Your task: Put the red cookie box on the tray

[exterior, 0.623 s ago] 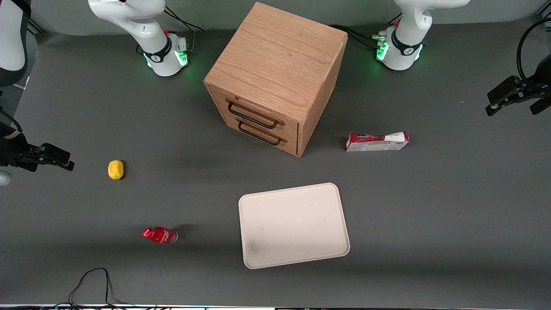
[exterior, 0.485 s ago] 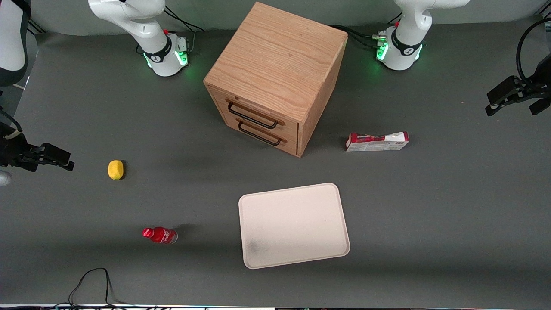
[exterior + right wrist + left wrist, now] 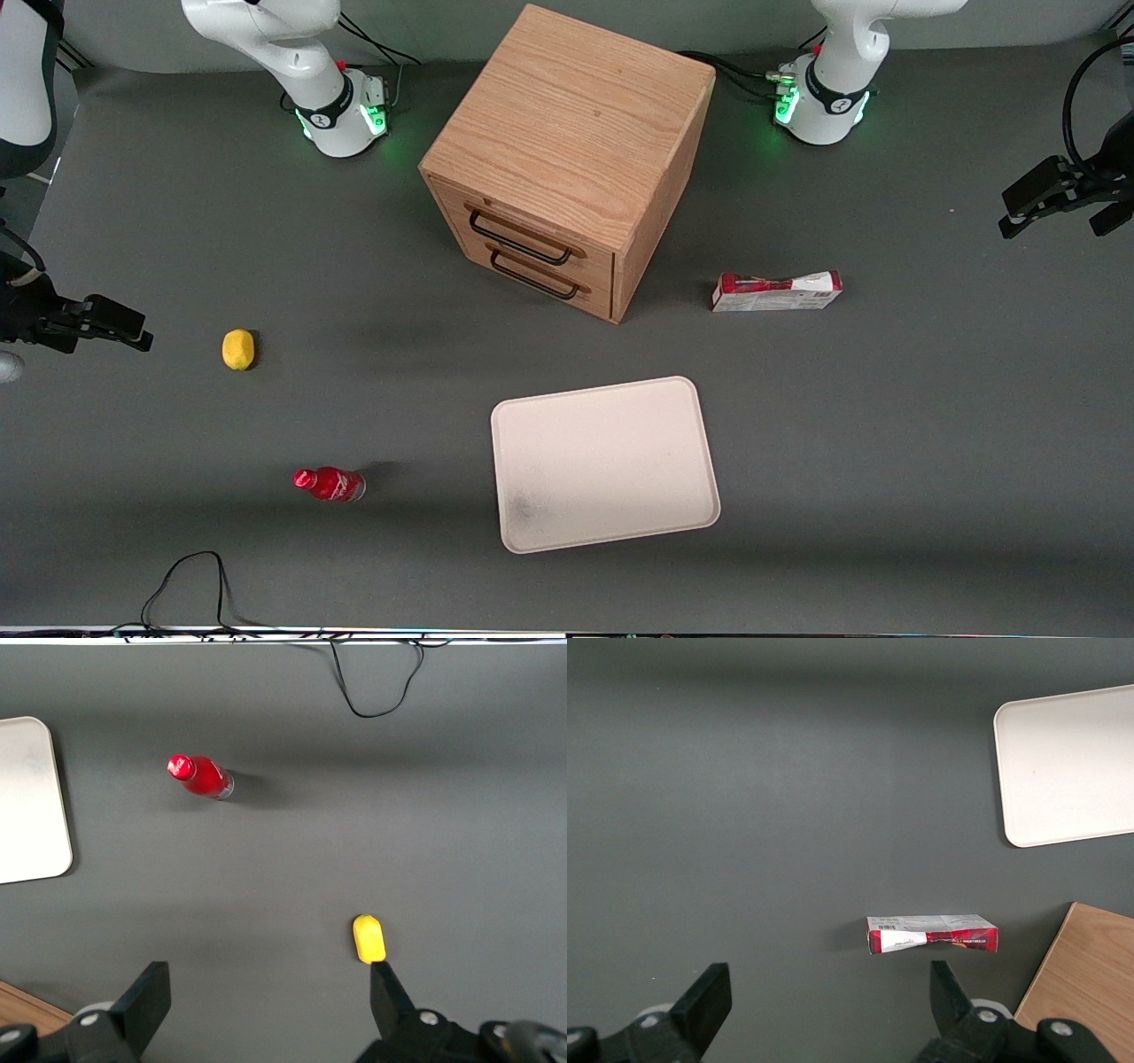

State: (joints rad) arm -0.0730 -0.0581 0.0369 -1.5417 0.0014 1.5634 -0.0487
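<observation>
- On the dark grey table [image 3: 930,425], the red cookie box [image 3: 777,291] lies flat with its long side facing the front camera, beside the wooden cabinet [image 3: 567,151] and toward the working arm's end of the table.
- Tray [image 3: 604,463]: cream-white, with rounded corners and a faint grey smudge near one corner; it sits nearer the front camera than the cabinet and the box, apart from both, with nothing on it.
- Gripper [image 3: 1059,206]: it hangs above the table at the working arm's end, well apart from the box. In the wrist view its two black fingers [image 3: 704,997] stand wide apart and hold nothing.
- Cabinet: two drawers, each with a dark wire handle, both closed.
- Lemon [image 3: 237,349] and small red bottle [image 3: 329,484]: both rest toward the parked arm's end of the table; the bottle is nearer the front camera than the lemon.
</observation>
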